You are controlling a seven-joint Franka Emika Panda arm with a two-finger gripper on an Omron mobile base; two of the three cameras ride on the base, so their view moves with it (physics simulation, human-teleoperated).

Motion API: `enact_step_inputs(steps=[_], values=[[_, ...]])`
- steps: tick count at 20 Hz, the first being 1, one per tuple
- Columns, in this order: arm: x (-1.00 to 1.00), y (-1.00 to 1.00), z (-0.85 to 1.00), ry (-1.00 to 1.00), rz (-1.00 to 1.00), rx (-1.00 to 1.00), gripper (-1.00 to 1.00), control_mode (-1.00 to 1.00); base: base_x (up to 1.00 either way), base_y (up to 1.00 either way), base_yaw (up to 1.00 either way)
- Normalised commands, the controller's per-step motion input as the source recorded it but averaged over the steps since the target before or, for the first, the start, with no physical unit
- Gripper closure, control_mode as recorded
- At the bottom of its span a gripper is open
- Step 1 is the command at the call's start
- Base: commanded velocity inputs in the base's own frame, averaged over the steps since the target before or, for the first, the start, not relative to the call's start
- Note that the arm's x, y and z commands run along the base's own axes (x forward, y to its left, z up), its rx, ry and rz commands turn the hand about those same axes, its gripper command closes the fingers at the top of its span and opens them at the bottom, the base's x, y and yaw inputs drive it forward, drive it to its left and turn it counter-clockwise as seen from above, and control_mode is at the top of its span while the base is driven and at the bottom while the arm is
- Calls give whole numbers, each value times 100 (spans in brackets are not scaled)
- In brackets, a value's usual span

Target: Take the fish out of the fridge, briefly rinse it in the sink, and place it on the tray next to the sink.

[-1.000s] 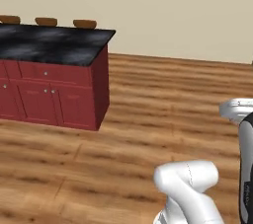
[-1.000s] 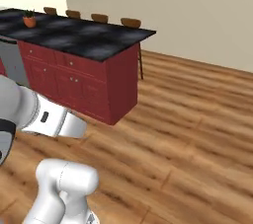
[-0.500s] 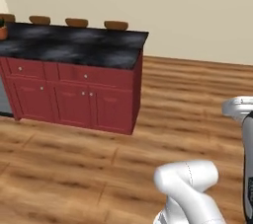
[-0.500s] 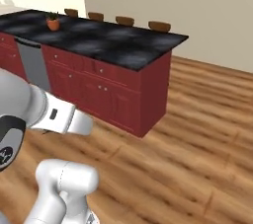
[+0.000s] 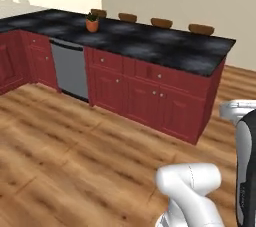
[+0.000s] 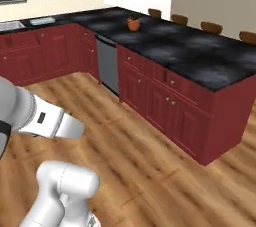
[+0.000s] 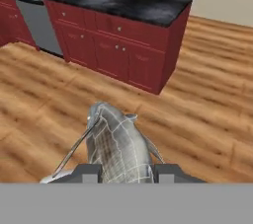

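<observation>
- Left base view: the base faced a red island with a black countertop, a grey dishwasher front and a small potted plant. Neither the fish nor the sink appeared here; only the arm's white links rose at the lower right.
- Right base view: the sink sat at the far left on the back counter, and the pale tray lay just beside it on the side nearer the corner. Both were well apart from the robot, across the open wood floor. Judged from this, the coming move turned on carrying the load leftward toward that counter.
- Hand view: the fish was clenched in the gripper, one dark tip on each flank. Its long axis ran straight out from the fingers along the gripper's line, its far end pointing away toward the island cabinets. It hung above bare floor, not yet rinsed.
</observation>
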Motion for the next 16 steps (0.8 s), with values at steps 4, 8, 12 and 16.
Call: enact_step_inputs(steps=[4,8,12,16], values=[[0,0,0,0,0,0,100,100,23,0,78],[0,0,0,0,0,0,100,100,71,0,71],[0,0,0,0,0,0,100,100,100,5,45],[0,0,0,0,0,0,100,100,100,24,33]])
